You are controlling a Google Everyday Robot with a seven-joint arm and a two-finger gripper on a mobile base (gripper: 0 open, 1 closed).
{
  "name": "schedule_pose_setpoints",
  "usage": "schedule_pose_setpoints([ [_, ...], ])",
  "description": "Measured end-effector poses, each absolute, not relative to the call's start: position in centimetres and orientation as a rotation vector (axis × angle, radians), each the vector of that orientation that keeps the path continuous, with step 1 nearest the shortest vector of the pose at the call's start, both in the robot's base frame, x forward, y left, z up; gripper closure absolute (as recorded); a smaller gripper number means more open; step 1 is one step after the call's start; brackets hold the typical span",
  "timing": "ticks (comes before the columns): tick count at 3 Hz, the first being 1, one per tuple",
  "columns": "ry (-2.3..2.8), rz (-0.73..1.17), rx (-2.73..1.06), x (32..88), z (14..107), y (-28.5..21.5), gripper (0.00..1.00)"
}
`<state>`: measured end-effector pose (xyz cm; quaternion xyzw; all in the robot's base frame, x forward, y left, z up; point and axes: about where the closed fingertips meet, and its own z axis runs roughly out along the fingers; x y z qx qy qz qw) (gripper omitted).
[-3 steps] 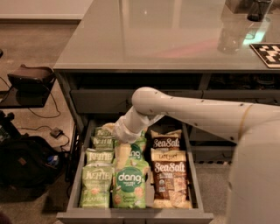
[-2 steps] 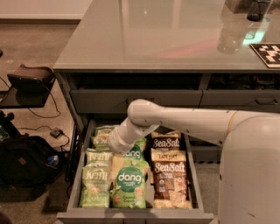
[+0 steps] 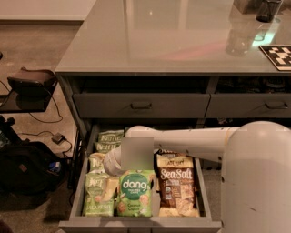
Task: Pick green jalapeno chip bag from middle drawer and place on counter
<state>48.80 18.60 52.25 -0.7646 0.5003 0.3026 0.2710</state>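
The middle drawer (image 3: 136,224) stands pulled open below the counter (image 3: 173,41). Its left column holds several pale olive-green jalapeno chip bags, the nearest one (image 3: 97,196) at the front left and others (image 3: 109,136) behind it. A brighter green dang bag (image 3: 135,193) lies in the middle and brown Sea Salt bags (image 3: 177,189) on the right. My white arm reaches down into the drawer from the right. My gripper (image 3: 113,163) is low over the left column, just behind the front jalapeno bag, and partly hidden.
Two closed drawer fronts with bar handles (image 3: 141,105) sit above the open drawer. A dark cup (image 3: 268,9) and a black-and-white marker (image 3: 278,55) are on the counter's right. A black bag (image 3: 22,169) and a small dark stand (image 3: 32,82) are on the floor at left.
My arm has dropped lower into the drawer and the gripper has moved left and forward, from above the dang bag toward the jalapeno column.
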Motion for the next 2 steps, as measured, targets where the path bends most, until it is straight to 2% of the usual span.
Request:
schedule_pose_setpoints([
  [2,1.379,0.759,-2.052,48.5,46.1,21.3,0.00],
])
